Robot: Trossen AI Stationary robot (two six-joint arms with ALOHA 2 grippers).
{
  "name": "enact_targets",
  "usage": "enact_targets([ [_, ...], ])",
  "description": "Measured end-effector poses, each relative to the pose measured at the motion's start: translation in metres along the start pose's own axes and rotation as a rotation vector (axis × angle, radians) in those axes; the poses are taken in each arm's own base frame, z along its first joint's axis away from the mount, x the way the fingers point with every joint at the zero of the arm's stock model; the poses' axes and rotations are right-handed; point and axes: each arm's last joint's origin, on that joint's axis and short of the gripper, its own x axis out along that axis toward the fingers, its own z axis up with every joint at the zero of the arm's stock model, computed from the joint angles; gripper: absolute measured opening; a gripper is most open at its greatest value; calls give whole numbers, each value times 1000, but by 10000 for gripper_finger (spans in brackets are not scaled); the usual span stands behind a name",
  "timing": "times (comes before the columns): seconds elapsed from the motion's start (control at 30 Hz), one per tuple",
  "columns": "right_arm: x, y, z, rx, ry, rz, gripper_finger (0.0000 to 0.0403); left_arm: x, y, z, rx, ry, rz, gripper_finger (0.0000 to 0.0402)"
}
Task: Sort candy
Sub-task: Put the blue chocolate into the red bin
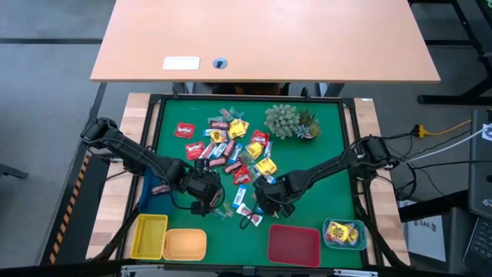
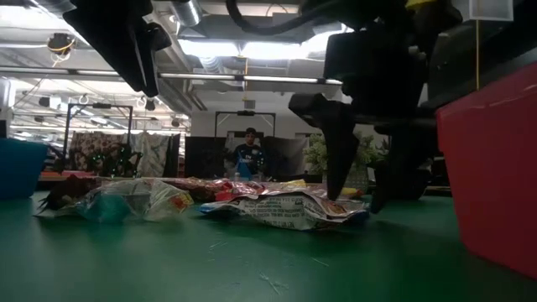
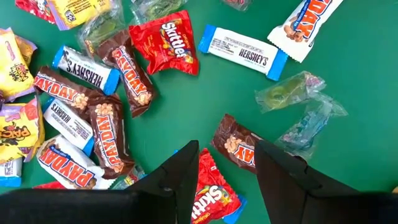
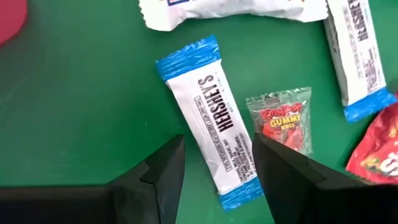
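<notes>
Right, we see both arms over the green surface [image 1: 323, 192], the right tool low and the left well above the candy [image 1: 231, 146], which lies scattered mid-mat in a heap reaching from the far centre toward the near middle. Left tool [image 1: 206, 194] sits at the near-left edge of the heap; its fingers stand apart with nothing between them, hovering over a brown Payday bar [image 3: 235, 142] and a red Skittles pack [image 3: 210, 194] that lie below the tips. Another Skittles pack [image 3: 169, 42] and a white-and-blue Hershey's bar [image 3: 242, 52] lie farther off in that wrist view, with clear-wrapped pieces [image 3: 297, 106] beside them.

Right tool [image 1: 270, 198] is at the near-right edge of the heap, fingers also apart and not gripping; a Hershey's bar [image 4: 212, 118] lies flat on the mat with its near end between the two fingers. A small gummy pack [image 4: 286, 118] lies just beside that bar.

Along the near edge we note a yellow tray [image 1: 148, 235], an orange tray [image 1: 184, 245], a red tray [image 1: 294, 245] and a blue tray [image 1: 344, 233] holding yellow candies. A blue tray [image 1: 159, 187] sits at the left edge. A spiky green plant [image 1: 288, 121] stands at the far right of the heap. A person [image 2: 247, 155] shows far behind in the low view.
</notes>
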Motion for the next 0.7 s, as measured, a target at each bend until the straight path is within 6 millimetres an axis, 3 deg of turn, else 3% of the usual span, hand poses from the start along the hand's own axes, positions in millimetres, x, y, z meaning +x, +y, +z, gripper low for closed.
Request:
enact_targets([
  [0.7,8,-12,-12,22,18,44,186,0,0,0,0,-1,0,141],
])
